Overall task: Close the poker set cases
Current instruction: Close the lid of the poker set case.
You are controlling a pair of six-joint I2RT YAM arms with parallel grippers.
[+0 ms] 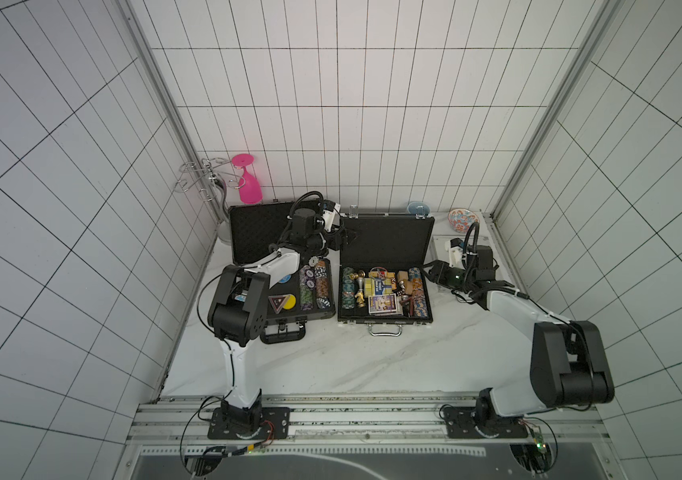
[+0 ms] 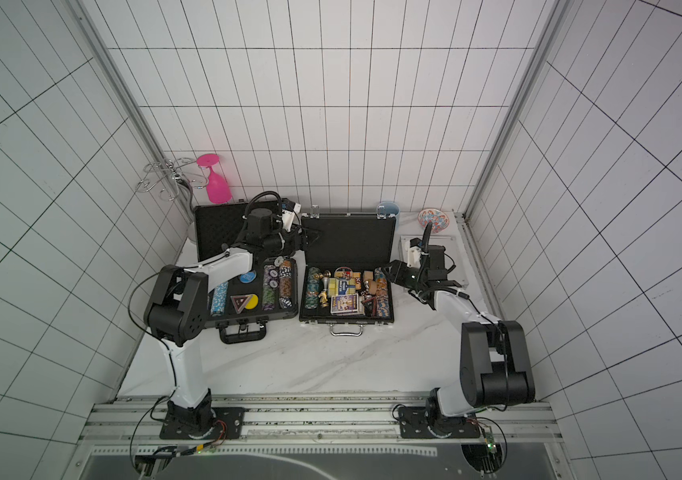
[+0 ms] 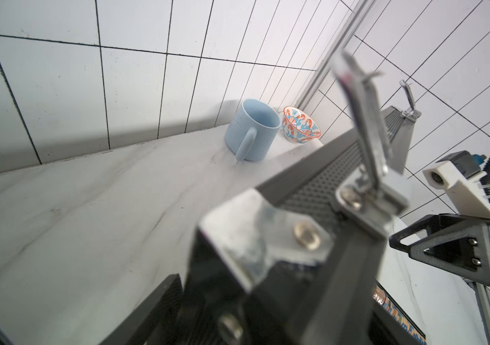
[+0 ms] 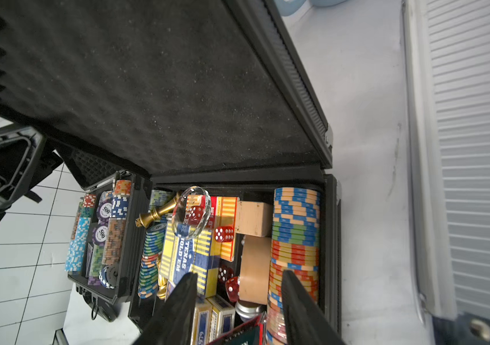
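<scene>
In both top views the medium black case (image 1: pixel 385 321) lies mid-table, long side running across, silver handle toward the robot, lid (image 1: pixel 387 243) standing open at the far hinge. The left gripper (image 1: pixel 343 237) sits at that lid's left top corner, probably to tip it down; the right gripper (image 1: pixel 435 270) hangs at the case's right end. The large grey case (image 1: pixel 256 237) stands open to its left, and the small silver case (image 1: pixel 439 249) lies flat to its right. The left wrist view shows the lid's corner close up, and those jaws stand open. The right wrist view shows fingers (image 4: pixel 178 307) parted over the chips (image 4: pixel 296 233), holding nothing.
</scene>
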